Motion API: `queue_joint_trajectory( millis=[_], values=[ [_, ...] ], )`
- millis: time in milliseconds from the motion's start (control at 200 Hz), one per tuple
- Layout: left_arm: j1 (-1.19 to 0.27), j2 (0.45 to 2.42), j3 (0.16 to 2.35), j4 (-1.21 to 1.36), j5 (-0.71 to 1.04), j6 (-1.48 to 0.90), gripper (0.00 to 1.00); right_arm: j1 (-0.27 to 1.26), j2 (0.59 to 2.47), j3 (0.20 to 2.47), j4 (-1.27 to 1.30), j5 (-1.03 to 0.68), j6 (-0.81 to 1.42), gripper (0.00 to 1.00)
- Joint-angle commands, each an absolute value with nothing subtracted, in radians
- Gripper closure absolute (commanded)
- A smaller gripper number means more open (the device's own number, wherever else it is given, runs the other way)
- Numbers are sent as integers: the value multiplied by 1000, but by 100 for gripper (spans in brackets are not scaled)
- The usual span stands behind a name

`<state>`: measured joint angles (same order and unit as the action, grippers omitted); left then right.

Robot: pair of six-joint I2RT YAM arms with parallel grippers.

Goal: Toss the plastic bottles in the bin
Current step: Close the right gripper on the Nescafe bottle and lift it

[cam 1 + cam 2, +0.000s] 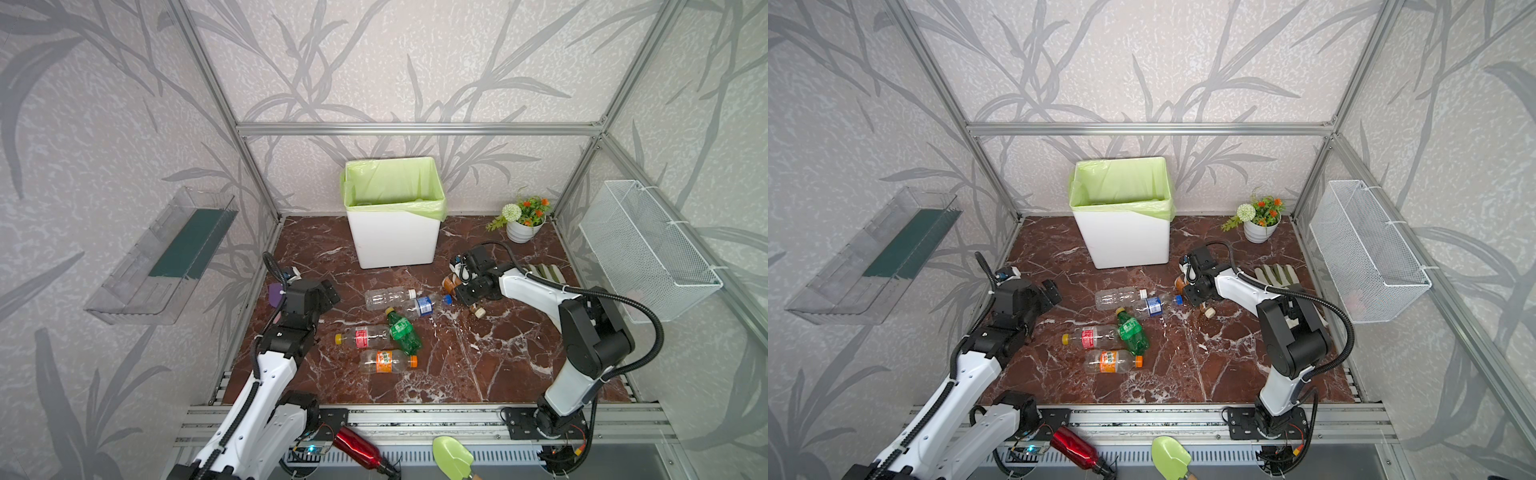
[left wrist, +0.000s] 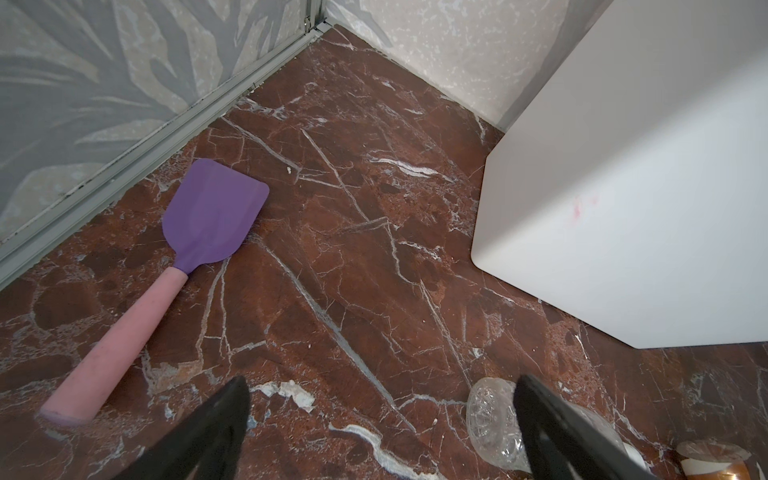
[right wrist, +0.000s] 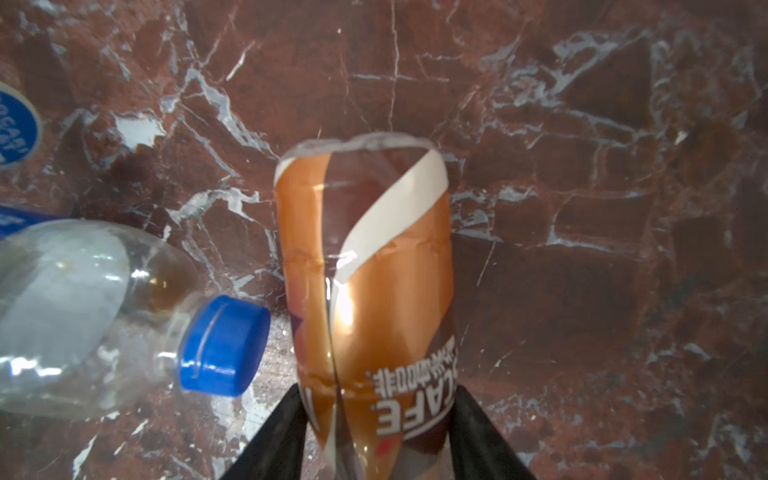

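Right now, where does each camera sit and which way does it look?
Top views: high in front, looking down toward the back wall at the bin and plastic bottles; both arms show.
Left wrist: on the left arm, facing the floor by a purple spatula; open left tool shows.
Right wrist: on the right arm, facing down at the brown bottle in the right tool.
Shared: left wrist and top views both show the bin.
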<state>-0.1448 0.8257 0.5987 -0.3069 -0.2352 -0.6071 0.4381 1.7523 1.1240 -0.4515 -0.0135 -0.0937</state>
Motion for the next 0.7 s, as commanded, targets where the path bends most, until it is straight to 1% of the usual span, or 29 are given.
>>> queue_joint_trajectory(
  millis=[0, 75, 160, 325, 580, 695],
  values=[
    [-138, 811, 583, -304, -242, -634, 1, 436, 1793, 1159, -545, 6, -102, 41],
    [-139, 809, 575, -298, -241, -639, 1, 435, 1804, 1177, -561, 22, -108, 29],
    [-139, 812, 572, -294, -241, -640, 1, 437, 1811, 1196, -564, 27, -117, 24],
    [-138, 822, 574, -290, -236, -640, 1, 444, 1851, 1263, -579, 47, -149, 24],
    [-137, 805, 561, -300, -242, -646, 1, 438, 1970, 1407, -662, 91, -211, 23],
    [-136, 793, 555, -306, -253, -644, 1, 430, 2016, 1446, -680, 83, -225, 26]
  ],
)
